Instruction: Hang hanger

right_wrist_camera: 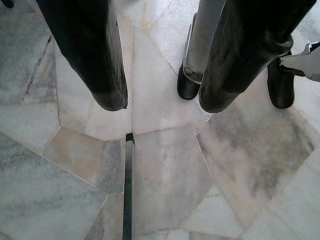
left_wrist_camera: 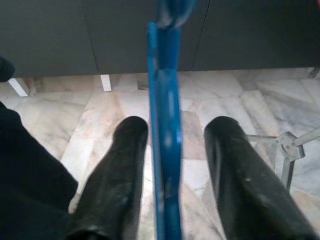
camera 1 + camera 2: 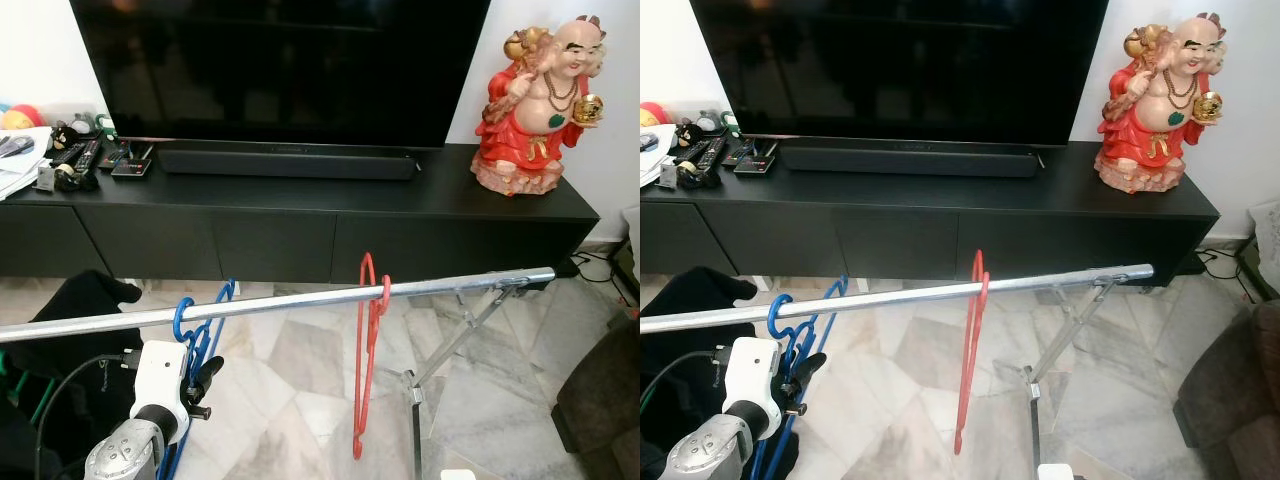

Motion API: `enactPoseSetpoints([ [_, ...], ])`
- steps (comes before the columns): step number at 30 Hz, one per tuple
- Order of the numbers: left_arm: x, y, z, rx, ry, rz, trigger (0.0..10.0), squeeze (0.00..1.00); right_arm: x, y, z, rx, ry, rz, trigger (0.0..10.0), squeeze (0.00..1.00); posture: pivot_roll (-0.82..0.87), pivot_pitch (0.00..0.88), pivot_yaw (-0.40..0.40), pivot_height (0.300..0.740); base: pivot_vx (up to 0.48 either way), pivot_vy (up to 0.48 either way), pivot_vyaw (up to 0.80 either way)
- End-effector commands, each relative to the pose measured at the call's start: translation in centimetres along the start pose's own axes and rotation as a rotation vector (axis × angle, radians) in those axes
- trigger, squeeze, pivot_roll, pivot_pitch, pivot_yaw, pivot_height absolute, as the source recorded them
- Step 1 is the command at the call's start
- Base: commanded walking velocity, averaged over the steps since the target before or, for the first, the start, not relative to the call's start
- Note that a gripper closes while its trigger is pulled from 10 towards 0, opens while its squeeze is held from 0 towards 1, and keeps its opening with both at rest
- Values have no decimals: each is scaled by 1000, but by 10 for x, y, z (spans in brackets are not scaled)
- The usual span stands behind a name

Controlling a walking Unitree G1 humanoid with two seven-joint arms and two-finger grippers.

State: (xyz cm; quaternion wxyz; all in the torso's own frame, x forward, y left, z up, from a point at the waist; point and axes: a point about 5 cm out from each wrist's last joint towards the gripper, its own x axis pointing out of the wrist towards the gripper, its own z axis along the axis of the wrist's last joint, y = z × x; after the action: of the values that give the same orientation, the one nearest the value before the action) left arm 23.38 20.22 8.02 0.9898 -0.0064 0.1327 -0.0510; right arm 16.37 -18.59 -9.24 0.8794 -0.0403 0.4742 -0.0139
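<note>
Left wrist view shows your left gripper (image 2: 170,165) spread, fingers (image 2: 117,170) either side of the blue hanger (image 2: 165,125) without pinching it. Its hook (image 3: 183,318) already sits over the silver rail (image 3: 300,301), near the red hanger (image 3: 368,350). I'd judge hanging done; next, draw that raised arm straight back. Right gripper (image 1: 160,80) hangs open toward the floor (image 1: 165,175)

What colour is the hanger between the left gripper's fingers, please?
The hanger is blue, clearest in the left wrist view.
</note>
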Motion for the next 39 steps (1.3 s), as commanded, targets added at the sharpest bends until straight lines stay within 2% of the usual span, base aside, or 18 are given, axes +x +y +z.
enactPoseSetpoints([
  [1,-7,2,3,-28,-19,-14,10000,1000,-1,-1,-4,17,11,-7,10000,0,63,78,-33,740,0,0,0],
  [10,-32,6,4,-105,-33,-51,10000,1000,-1,-1,-3,17,10,-8,10000,0,69,77,-31,740,0,0,0],
  [11,-39,10,5,-143,-53,-46,10000,741,-1,-1,-3,18,10,-9,10000,0,73,75,-31,740,0,0,0],
  [12,-44,13,8,-184,-86,-32,10000,0,0,-2,-3,20,10,-10,10000,0,75,74,-31,740,0,0,0],
  [14,-46,16,10,-213,-105,-19,10000,0,0,-2,-3,20,9,-11,10000,0,75,74,-31,740,0,0,0],
  [18,-53,44,2,-273,-133,146,10000,0,0,-1,-2,24,9,-13,10000,0,78,62,-28,740,0,0,0],
  [19,-53,44,2,-273,-133,146,10000,0,0,-1,-2,24,9,-13,10000,0,78,62,-28,740,0,0,0],
  [20,-58,73,-15,-318,-109,333,10000,0,0,-1,-2,26,9,-12,10000,0,74,54,-26,740,0,0,0],
  [23,-60,82,-32,-280,-28,389,10000,0,0,-1,-3,31,9,-13,10000,0,74,47,-23,740,0,0,0],
  [24,-60,82,-32,-280,-28,389,10000,0,0,-1,-3,31,9,-13,10000,0,74,47,-23,740,0,0,0],
  [25,-60,84,-52,-224,78,386,10000,0,-1,-1,-3,31,9,-14,10000,0,75,45,-21,740,0,0,0],
  [27,-58,82,-68,-164,168,363,10000,0,-1,-1,-3,33,9,-15,10000,0,71,36,-17,740,0,0,0],
  [28,-58,82,-68,-164,168,363,10000,0,-1,-1,-3,33,9,-15,10000,0,71,36,-17,740,0,0,0],
  [30,-52,74,-87,-106,254,314,10000,0,-1,0,-4,37,10,-17,10000,0,68,26,-13,740,0,0,0],
  [32,-43,56,-125,-79,397,257,10000,0,-1,-1,-3,47,4,-23,10000,0,65,18,-8,740,0,0,0],
  [36,-41,47,-147,0,517,229,10000,0,-1,-1,-3,48,1,-23,10000,0,60,12,-8,740,0,0,0],
  [37,-43,43,-158,37,583,221,10000,0,0,0,-2,49,-1,-24,10000,0,41,12,0,740,0,0,0],
  [39,-46,39,-167,16,620,225,10000,0,0,-1,1,59,-11,-29,10000,0,32,12,-3,740,0,0,0],
])
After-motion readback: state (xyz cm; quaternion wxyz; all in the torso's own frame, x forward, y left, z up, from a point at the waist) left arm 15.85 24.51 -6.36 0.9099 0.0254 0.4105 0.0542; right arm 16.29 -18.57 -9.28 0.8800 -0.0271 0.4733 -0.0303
